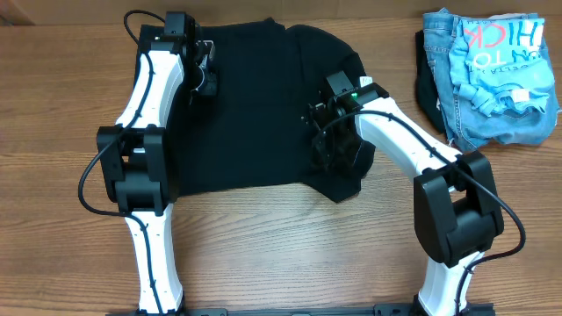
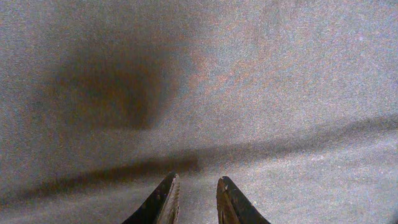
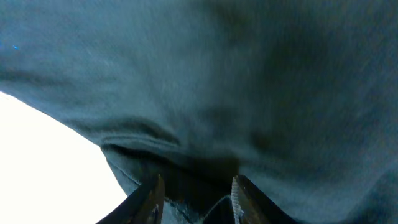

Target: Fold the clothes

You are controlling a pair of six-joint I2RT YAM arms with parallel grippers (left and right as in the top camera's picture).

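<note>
The table (image 1: 263, 254) is wood-grained and bare in front. The black shirt (image 1: 246, 105) is lying across its middle, mostly flat, with its right side doubled over into a thicker, lumpy edge. That looks to me like the first fold being laid in.

My left arm (image 1: 154, 88) is reaching over the shirt's upper left. I judge it is there to pin that side while the other half is worked. My right arm (image 1: 404, 145) is bending in over the doubled right edge, where the fold needs setting.

The jeans (image 1: 439, 79) and the pale blue shirt (image 1: 500, 70) are sitting bunched in the far right corner, well apart from the job.

My left gripper (image 2: 198, 180) is hovering just over smooth, fine-knit cloth. Its fingers are standing a narrow gap apart with nothing between them, and one shallow crease is running across ahead of them.

My right gripper (image 3: 198, 180) is standing part open. A soft stitched hem and a rolled fold are lying at its fingertips. I cannot tell whether the cloth is caught there or only resting.

The fabric is limp and matte, so I am expecting it to slump wherever it is let go.
</note>
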